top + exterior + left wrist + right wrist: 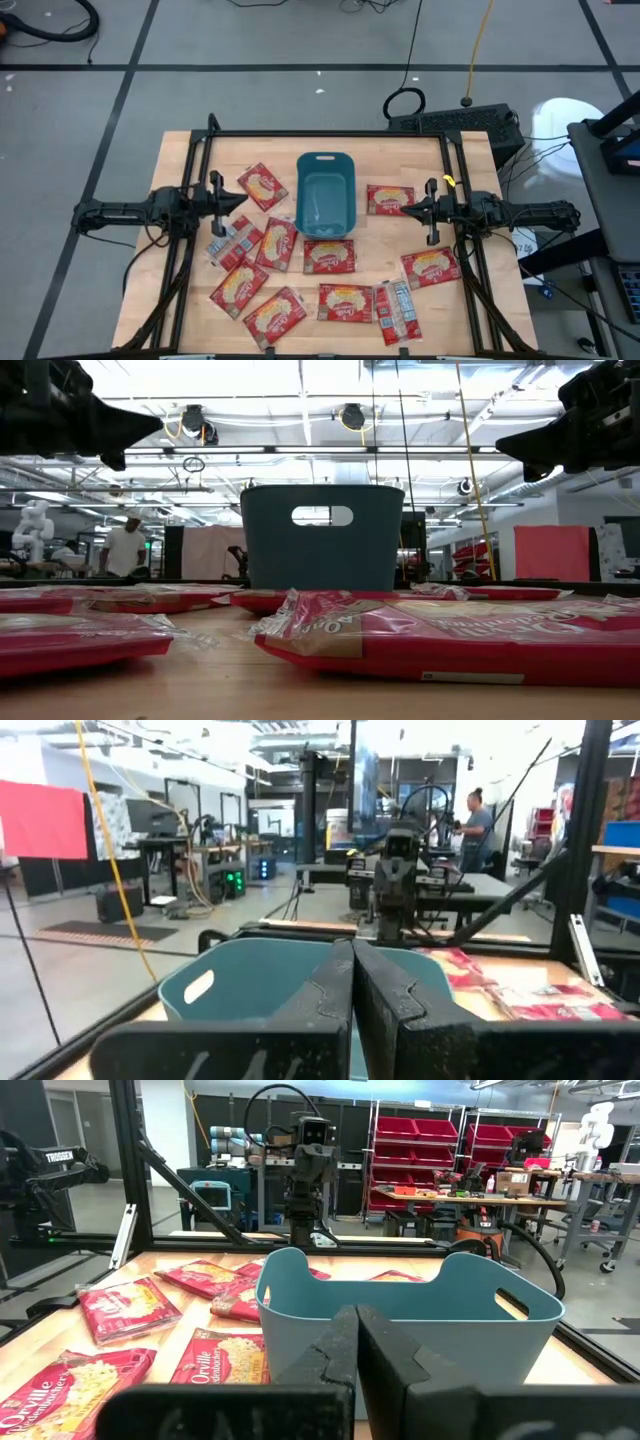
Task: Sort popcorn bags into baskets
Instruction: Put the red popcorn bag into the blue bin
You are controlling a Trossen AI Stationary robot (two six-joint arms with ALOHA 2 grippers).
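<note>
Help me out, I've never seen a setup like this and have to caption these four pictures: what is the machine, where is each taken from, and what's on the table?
It is a robot with two dark arms at a wooden table. One picture looks straight down from above, one sits at table-top height, and two come from cameras on the arms' wrists. The left gripper and right gripper hang either side of a teal basket. Both have their fingers shut, holding nothing. Red popcorn bags lie scattered around the basket, a few showing silvery backs. No bags show in the basket.
</note>
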